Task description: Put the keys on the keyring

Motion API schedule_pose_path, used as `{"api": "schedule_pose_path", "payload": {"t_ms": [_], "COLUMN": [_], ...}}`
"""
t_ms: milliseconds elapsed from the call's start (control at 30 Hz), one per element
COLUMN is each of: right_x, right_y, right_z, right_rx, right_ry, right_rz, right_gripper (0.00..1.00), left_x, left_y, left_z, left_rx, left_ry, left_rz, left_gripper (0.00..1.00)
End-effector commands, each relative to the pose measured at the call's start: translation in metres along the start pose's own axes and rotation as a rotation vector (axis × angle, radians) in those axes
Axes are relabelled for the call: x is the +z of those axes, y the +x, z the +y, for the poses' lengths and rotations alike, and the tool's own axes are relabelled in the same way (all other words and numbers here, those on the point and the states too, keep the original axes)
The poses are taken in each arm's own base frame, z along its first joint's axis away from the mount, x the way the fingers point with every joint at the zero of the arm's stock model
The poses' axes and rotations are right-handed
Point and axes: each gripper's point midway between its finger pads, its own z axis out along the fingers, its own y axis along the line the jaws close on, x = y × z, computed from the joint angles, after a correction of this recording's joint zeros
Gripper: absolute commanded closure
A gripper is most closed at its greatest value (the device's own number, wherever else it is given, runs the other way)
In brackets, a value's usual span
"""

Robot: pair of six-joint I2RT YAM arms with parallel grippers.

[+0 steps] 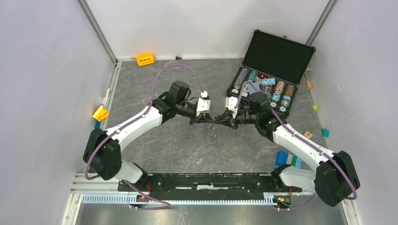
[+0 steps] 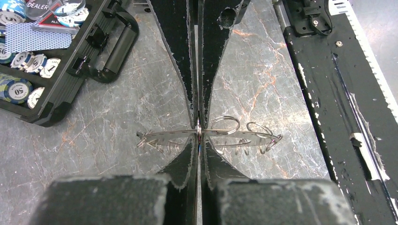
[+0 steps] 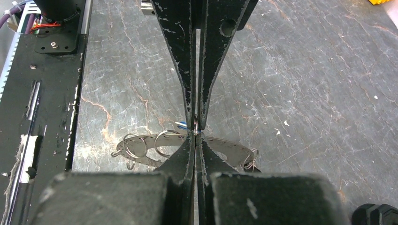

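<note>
My two grippers meet tip to tip above the middle of the table. The left gripper [image 1: 210,120] [image 2: 199,140] is shut on a small split ring, and a key's blue head [image 2: 201,148] shows just below its fingertips; the blue also shows in the right wrist view [image 3: 180,124]. The right gripper [image 1: 219,121] [image 3: 196,138] is shut on the keyring [image 3: 225,146], a flat grey perforated band with several small split rings. The band runs crosswise at the touching fingertips [image 2: 244,136]. From above it shows as a thin line below the tips [image 1: 213,135].
An open black case of poker chips [image 1: 270,70] [image 2: 56,93] stands at the back right. An orange block [image 1: 145,59] lies at the back, a yellow one [image 1: 100,113] at the left, blue and green blocks [image 1: 288,159] at the near right. The black base rail [image 1: 206,180] runs along the near edge.
</note>
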Motion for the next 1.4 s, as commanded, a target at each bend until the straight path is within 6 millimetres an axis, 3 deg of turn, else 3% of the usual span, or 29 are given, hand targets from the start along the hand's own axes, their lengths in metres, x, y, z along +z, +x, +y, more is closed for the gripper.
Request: {"api": "schedule_pose_path", "payload": {"t_ms": [0, 100, 300, 367, 433, 833, 1033, 1367], "right_x": [-0.001, -0.001, -0.001, -0.002, -0.001, 0.010, 0.010, 0.015], "right_y": [-0.016, -0.009, -0.014, -0.019, -0.026, -0.021, -0.023, -0.012], "right_z": [-0.005, -0.010, -0.014, -0.016, -0.016, 0.004, 0.008, 0.006], "right_rx": [-0.057, -0.064, -0.074, -0.083, -0.094, 0.004, 0.010, 0.044], "right_ry": [0.011, 0.034, 0.028, 0.024, 0.006, -0.132, -0.155, -0.154], "right_rz": [-0.054, -0.022, 0.000, 0.005, -0.011, -0.050, -0.065, -0.049], "right_gripper": [1.00, 0.96, 0.62, 0.60, 0.59, 0.64, 0.64, 0.68], "left_x": [0.001, -0.001, -0.006, -0.009, -0.011, -0.016, -0.014, -0.009], "left_y": [-0.007, -0.008, -0.002, -0.001, -0.001, -0.012, -0.007, -0.007], "left_z": [-0.004, -0.003, 0.000, -0.002, -0.003, -0.006, -0.004, -0.009], "left_rx": [-0.003, -0.021, -0.041, -0.040, -0.037, -0.073, -0.069, -0.071], "left_ry": [0.013, -0.016, -0.094, -0.115, -0.135, -0.223, -0.244, -0.230], "left_rz": [-0.037, -0.038, 0.094, 0.137, 0.161, 0.170, 0.196, 0.167], "left_gripper": [0.98, 0.98, 0.98, 0.98, 0.98, 0.98, 0.98, 0.98]}}
